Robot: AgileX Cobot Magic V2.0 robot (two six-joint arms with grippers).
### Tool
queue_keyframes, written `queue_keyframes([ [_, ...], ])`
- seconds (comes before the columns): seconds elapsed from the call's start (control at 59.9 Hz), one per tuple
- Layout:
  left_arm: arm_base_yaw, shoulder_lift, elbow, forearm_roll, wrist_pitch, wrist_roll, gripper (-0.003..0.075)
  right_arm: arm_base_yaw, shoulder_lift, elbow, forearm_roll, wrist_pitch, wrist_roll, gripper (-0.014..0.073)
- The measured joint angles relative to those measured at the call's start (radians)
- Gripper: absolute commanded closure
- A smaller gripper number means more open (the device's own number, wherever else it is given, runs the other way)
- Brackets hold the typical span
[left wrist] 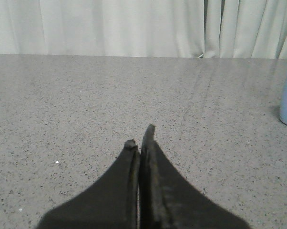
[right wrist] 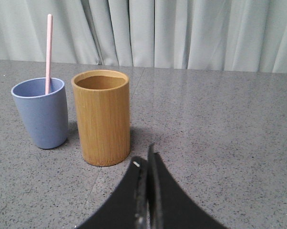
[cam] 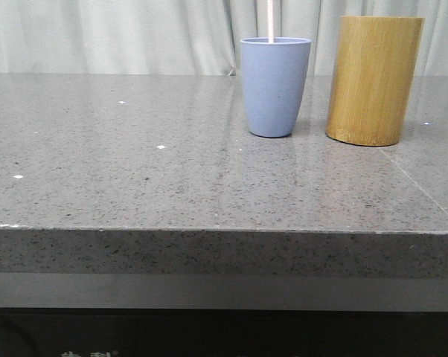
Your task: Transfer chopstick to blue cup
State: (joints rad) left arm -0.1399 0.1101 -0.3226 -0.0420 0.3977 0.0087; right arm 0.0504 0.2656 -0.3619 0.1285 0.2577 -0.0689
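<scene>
Grey stone bench [cam: 135, 186]: the chopstick [right wrist: 48, 52] stands upright inside the blue cup [cam: 274, 85], beside the bamboo holder [cam: 373, 78]. Right pincer [right wrist: 146, 164], nearer, and left pincer [left wrist: 140, 143] sit closed and empty.

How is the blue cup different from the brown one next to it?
The blue cup is shorter and narrows toward its base; the bamboo cylinder is taller, wider and straight-sided. The blue cup is plain matte blue; the bamboo cylinder is yellow-brown with grain. The blue cup holds the pink chopstick. Both stand upright on the grey table.
</scene>
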Motion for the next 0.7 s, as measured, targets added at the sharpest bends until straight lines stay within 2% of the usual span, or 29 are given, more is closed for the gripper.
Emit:
queue_keyframes([
  [0.234,0.040,-0.115,0.157,-0.011,-0.028,0.000,0.0739,0.000,0.000,0.000,0.000,0.000,0.000,0.0661],
  [0.434,0.064,-0.115,0.324,-0.025,-0.204,0.000,0.0739,0.000,0.000,0.000,0.000,0.000,0.000,0.0661],
  [0.701,0.139,-0.115,0.324,-0.025,-0.190,0.000,0.0739,0.000,0.000,0.002,0.000,-0.001,0.000,0.0661],
])
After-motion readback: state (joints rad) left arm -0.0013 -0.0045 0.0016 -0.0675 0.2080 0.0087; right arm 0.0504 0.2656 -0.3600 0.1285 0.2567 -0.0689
